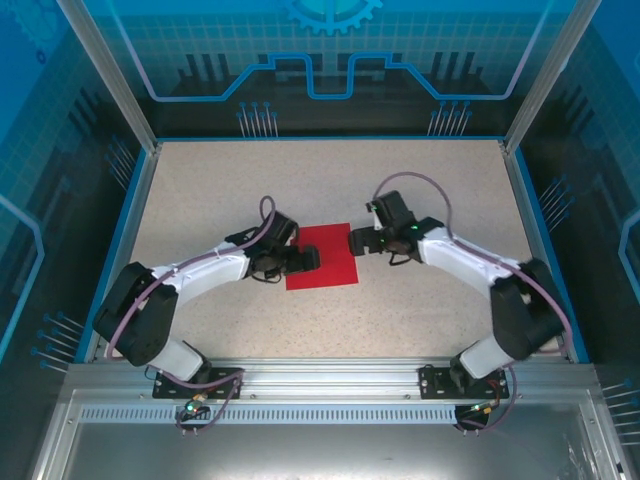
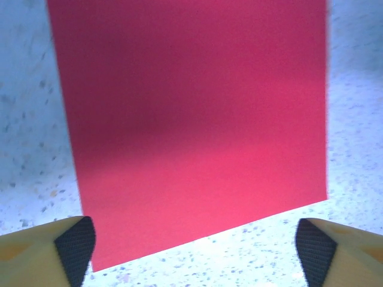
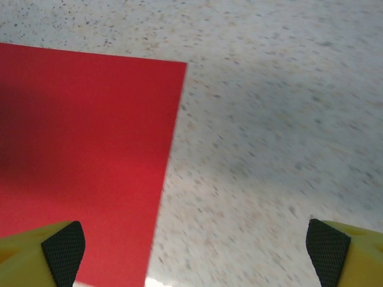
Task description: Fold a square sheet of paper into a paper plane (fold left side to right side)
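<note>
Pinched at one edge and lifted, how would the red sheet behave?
The square sheet of paper lies flat with no visible thickness, so it is probably light and floppy and would droop when lifted by an edge. The table looks smooth, so a push would likely slide it.

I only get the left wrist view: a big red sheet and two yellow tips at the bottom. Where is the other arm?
Observer: From above, the right gripper sits at the right edge of the square sheet of paper, near its far corner. It faces the left gripper across the sheet.
Operator: Is it gripping the paper?
Observer: No. Its own camera shows its jaws wide open, one fingertip over the red and the other over the bare table.
Operator: Has the paper been folded?
Observer: From above it lies flat as a full square, with no crease showing.
</note>
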You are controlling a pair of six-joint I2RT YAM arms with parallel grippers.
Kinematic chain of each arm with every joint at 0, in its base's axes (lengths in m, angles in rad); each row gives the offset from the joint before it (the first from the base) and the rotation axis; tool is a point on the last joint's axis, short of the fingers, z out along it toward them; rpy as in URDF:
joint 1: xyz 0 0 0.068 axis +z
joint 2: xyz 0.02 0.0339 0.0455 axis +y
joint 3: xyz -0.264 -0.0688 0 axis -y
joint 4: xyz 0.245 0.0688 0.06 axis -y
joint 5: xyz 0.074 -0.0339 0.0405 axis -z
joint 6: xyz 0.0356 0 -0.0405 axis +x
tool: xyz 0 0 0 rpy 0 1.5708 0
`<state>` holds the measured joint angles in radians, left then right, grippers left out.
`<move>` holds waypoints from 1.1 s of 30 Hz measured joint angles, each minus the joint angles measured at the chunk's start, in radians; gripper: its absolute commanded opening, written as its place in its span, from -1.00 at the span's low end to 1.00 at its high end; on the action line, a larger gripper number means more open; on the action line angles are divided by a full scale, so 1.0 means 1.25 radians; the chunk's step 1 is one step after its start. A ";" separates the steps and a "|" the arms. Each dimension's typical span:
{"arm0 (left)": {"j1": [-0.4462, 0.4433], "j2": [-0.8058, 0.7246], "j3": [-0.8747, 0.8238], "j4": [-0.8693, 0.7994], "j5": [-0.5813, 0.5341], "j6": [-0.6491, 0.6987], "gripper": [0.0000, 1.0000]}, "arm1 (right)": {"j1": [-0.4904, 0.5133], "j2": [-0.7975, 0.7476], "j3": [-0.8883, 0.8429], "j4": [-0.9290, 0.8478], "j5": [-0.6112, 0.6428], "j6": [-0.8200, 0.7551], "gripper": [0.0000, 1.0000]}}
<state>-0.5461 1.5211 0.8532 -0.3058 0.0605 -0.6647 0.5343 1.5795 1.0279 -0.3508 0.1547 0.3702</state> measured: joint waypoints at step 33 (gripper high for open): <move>0.017 0.084 -0.045 0.092 0.055 -0.050 0.03 | 0.117 0.350 0.255 -0.049 -0.042 0.017 0.58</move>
<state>-0.5251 1.6264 0.7971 -0.1909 0.1287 -0.7273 0.6800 2.0171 1.3468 -0.4114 0.1024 0.3916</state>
